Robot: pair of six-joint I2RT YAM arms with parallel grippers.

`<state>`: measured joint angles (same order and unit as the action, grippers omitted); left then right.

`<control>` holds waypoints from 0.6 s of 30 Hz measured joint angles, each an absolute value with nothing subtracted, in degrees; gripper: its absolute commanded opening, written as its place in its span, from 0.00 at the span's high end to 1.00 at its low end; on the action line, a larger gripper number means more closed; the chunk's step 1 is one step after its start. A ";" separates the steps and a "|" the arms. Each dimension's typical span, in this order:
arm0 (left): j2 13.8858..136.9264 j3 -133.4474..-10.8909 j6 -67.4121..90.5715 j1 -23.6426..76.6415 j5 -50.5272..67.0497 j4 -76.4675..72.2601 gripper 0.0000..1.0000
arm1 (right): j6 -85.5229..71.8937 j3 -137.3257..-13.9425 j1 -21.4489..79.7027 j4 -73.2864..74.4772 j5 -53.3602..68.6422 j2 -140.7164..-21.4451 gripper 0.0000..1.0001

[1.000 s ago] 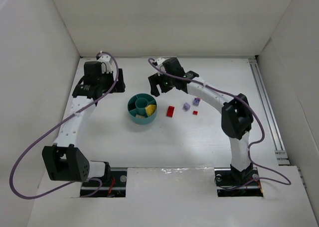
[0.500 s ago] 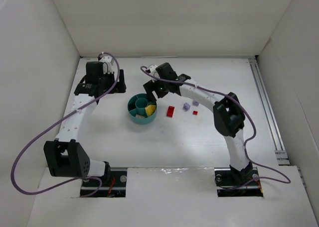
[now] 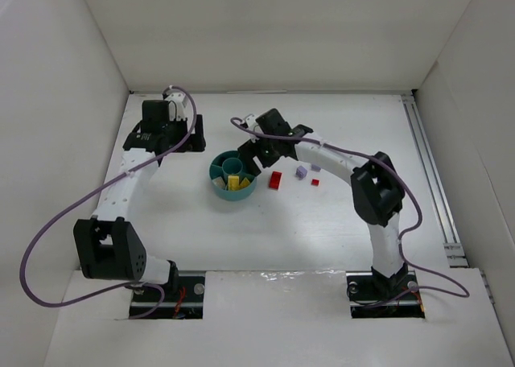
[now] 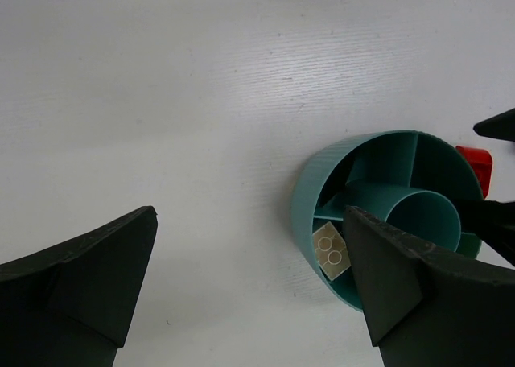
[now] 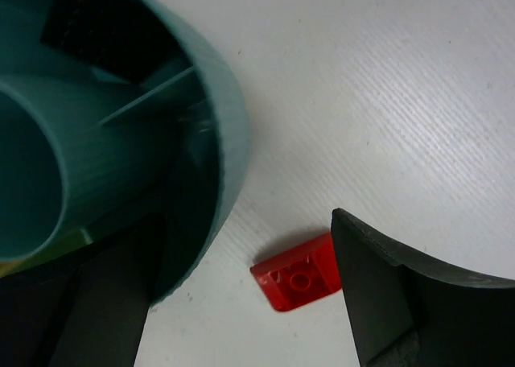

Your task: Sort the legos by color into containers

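Observation:
The teal dish (image 3: 219,191) sits mid-table, with yellow bricks (image 3: 234,182) in a near section. The left wrist view shows its rim (image 4: 310,191) and a white brick (image 4: 331,250) in one wedge. A red brick (image 3: 276,179) lies just right of the dish and also shows in the right wrist view (image 5: 296,275). A small red brick (image 3: 315,182) and two lavender bricks (image 3: 301,172) lie further right. My right gripper (image 3: 256,162) is open and empty at the dish's right rim, its jaws (image 5: 249,303) spanning the dish wall (image 5: 228,154) and the red brick. My left gripper (image 3: 191,129) (image 4: 249,286) is open and empty, behind and left of the dish.
White walls enclose the table on the left, back and right. A metal rail (image 3: 430,174) runs along the right edge. Purple cables (image 3: 48,238) loop from both arms.
My right gripper has moved down and toward the front, to the dish's right rim. The yellow bricks now sit nearer the front, so the dish seems to have turned. The left gripper barely moved.

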<state>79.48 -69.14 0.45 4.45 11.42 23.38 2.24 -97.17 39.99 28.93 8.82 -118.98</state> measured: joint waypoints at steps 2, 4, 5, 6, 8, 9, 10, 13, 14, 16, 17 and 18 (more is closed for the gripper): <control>80.09 -69.14 0.21 4.45 11.70 23.35 0.00 | 2.61 -95.94 40.16 29.95 8.91 -117.08 0.12; 80.51 -69.14 -0.01 4.45 12.08 23.35 0.00 | 2.61 -95.13 40.34 30.52 8.99 -114.91 0.12; 80.68 -69.14 -0.08 4.45 12.25 23.33 0.00 | 2.61 -94.76 40.42 30.55 9.04 -113.80 0.12; 80.79 -69.14 -0.12 4.45 12.43 23.33 0.00 | 2.55 -94.70 40.58 30.85 9.06 -112.77 0.12; 81.10 -69.14 -0.16 4.45 12.82 23.22 0.00 | 2.09 -94.72 40.88 30.83 9.10 -111.02 0.12; 81.25 -69.21 -0.25 4.45 13.08 23.16 0.00 | 1.74 -94.87 41.01 30.89 9.13 -110.43 0.12; 81.52 -69.41 -0.40 4.45 13.23 23.20 0.00 | 1.50 -95.07 41.30 30.92 9.21 -110.06 0.12; 82.02 -70.02 -1.08 4.45 13.52 22.90 0.00 | 0.80 -95.48 41.74 30.94 9.30 -109.86 0.12; 82.04 -70.15 -1.19 4.45 13.52 22.90 0.00 | 0.60 -95.48 41.76 31.09 9.30 -109.89 0.12; 82.02 -70.22 -1.54 4.45 13.89 22.55 0.00 | 0.34 -95.48 41.87 31.44 9.28 -109.89 0.12; 82.02 -70.22 -1.76 4.45 14.26 22.41 0.00 | 0.16 -95.48 42.00 31.46 9.23 -109.89 0.12; 82.02 -70.22 -1.98 4.45 14.72 22.41 0.00 | -0.08 -95.48 42.04 31.46 9.21 -109.89 0.12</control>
